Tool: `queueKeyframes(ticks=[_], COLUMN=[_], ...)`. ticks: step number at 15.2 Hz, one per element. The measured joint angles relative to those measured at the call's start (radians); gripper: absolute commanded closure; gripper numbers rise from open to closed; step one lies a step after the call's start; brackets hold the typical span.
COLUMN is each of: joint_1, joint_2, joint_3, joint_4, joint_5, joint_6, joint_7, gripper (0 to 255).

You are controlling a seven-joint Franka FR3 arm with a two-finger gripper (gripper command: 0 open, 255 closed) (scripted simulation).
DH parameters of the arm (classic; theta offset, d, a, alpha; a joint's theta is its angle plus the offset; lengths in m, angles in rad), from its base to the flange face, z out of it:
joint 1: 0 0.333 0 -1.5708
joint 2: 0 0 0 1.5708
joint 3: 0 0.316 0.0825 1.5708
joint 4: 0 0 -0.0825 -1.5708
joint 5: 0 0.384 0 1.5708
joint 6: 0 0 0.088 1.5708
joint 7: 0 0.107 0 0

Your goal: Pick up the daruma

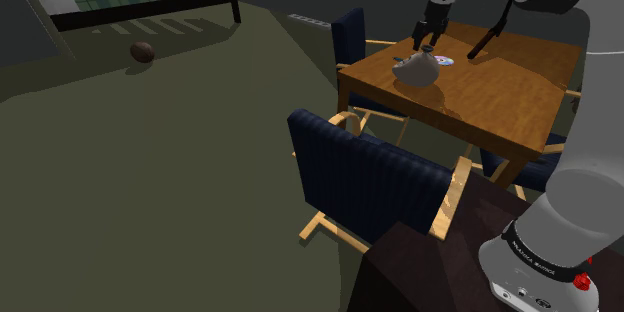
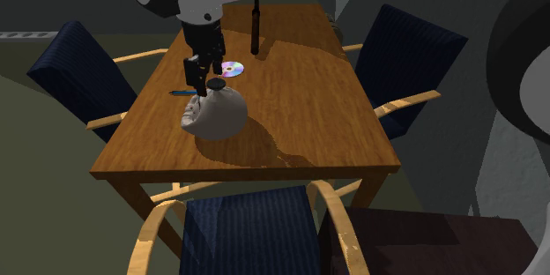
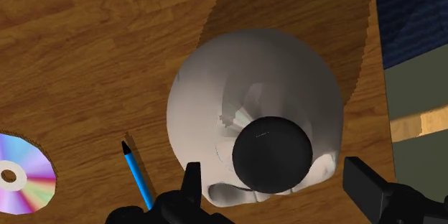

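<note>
A pale grey, rounded daruma figure (image 1: 416, 70) (image 2: 216, 113) (image 3: 251, 86) topped by a round black knob is seen standing on the brown wooden worktop (image 1: 500, 85) (image 2: 300, 97) (image 3: 86, 43), near the edge that faces a dark blue armchair with pale wooden arms (image 1: 370, 175). The black end effector (image 1: 430, 45) (image 2: 199, 88) (image 3: 276, 187) is held directly above the figure, its fingers spread apart on either side of the knob; nothing is clasped between them. A shiny iridescent disc (image 1: 443, 60) (image 2: 232, 69) (image 3: 21, 176) is found just beside the daruma, and a slim blue pen (image 2: 181, 93) (image 3: 136, 172) lies between the two
</note>
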Motion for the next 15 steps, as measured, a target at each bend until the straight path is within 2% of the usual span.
queueKeyframes(ticks=[2,3,15], joint_1=[0.0,-0.001,-0.002], joint_2=[0.004,0.005,0.003], joint_3=[0.001,0.001,0.0], joint_4=[-0.009,-0.01,0.001], joint_5=[0.002,0.003,0.001], joint_6=[0.012,0.015,0.0], joint_7=[-0.003,-0.003,-0.001], gripper=[0,255,255])
